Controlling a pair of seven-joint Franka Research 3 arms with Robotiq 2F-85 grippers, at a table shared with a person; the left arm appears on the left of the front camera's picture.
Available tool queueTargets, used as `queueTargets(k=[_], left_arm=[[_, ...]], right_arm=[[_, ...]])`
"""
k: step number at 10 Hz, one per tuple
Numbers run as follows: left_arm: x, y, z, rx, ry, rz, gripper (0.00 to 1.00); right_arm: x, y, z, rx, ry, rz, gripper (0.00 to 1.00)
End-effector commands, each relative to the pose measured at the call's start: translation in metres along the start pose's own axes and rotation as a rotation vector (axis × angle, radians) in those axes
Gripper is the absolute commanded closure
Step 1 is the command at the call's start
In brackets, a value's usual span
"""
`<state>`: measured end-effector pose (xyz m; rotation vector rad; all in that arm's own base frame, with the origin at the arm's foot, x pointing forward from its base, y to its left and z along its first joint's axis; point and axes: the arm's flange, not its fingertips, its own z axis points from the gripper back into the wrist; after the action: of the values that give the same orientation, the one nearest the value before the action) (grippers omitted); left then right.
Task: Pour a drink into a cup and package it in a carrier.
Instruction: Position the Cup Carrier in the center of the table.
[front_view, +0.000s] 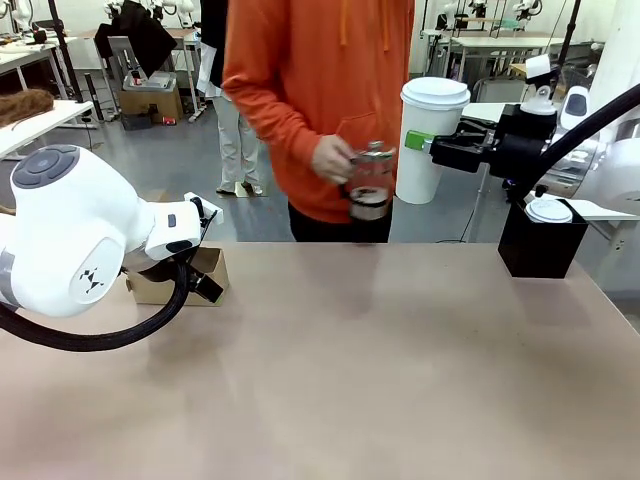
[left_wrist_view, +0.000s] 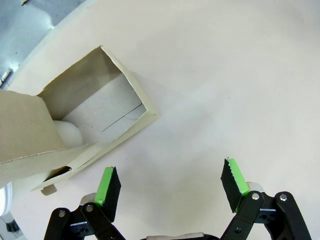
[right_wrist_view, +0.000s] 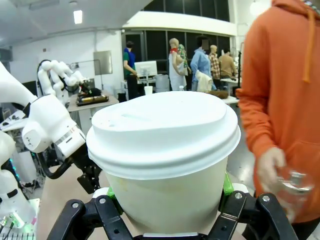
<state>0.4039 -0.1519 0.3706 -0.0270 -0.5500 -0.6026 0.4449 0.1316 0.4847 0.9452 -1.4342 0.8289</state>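
Workshop setting: treat the tan desk (front_view: 350, 360) as the working surface, with the person standing at its far edge.

Begin at the right gripper (front_view: 428, 143). Read its jaws as pinching the cup (front_view: 433, 110) from both sides, green pads against the lower wall in the right wrist view. Note the cup upright and raised well above the desk. Note the white lid (right_wrist_view: 162, 127) seated on it; treat the contents as hidden.

Move to the left gripper (left_wrist_view: 170, 187). Read its jaws as spread wide, holding nothing, hanging over bare desk just beside the carrier (left_wrist_view: 95, 112). Locate the carrier at the desk's left side, well apart from the cup. Inside its open cardboard pocket, expect a grey floor and a pale rounded shape at the inner corner; cannot tell what.

Further out, find the person's hand (front_view: 332, 158) gripping the glass pitcher (front_view: 370, 185), with a little dark drink (front_view: 369, 208) low in it. At the right edge, note the black box (front_view: 540, 250) with a spare lid (front_view: 549, 210) on top.

Judge pouring and lidding as done; take packaging as the step in hand. For the next move, carry the cup leftward across the desk, hold it upright, line its base over a cup hole, lower, then release. Consider bracing the carrier with the left jaws.
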Motion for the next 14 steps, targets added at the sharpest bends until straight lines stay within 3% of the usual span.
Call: queueTargets(k=[1, 8, 11, 14], left_arm=[[0.000, 0.000, 0.000, -0.001, 0.000, 0.001, 0.00], [0.000, 0.000, 0.000, 0.000, 0.000, 0.000, 0.00], [0.028, 0.024, 0.054, -0.021, 0.018, 0.076, 0.00], [0.072, 0.049, 0.110, 0.041, 0.025, 0.138, 0.00]], right_arm=[[0.005, 0.001, -0.002, 0.002, -0.017, 0.012, 0.19], [0.005, 0.001, -0.002, 0.002, -0.017, 0.012, 0.19], [0.005, 0.001, -0.002, 0.002, -0.017, 0.012, 0.19], [0.005, 0.001, -0.002, 0.002, -0.017, 0.012, 0.19]])
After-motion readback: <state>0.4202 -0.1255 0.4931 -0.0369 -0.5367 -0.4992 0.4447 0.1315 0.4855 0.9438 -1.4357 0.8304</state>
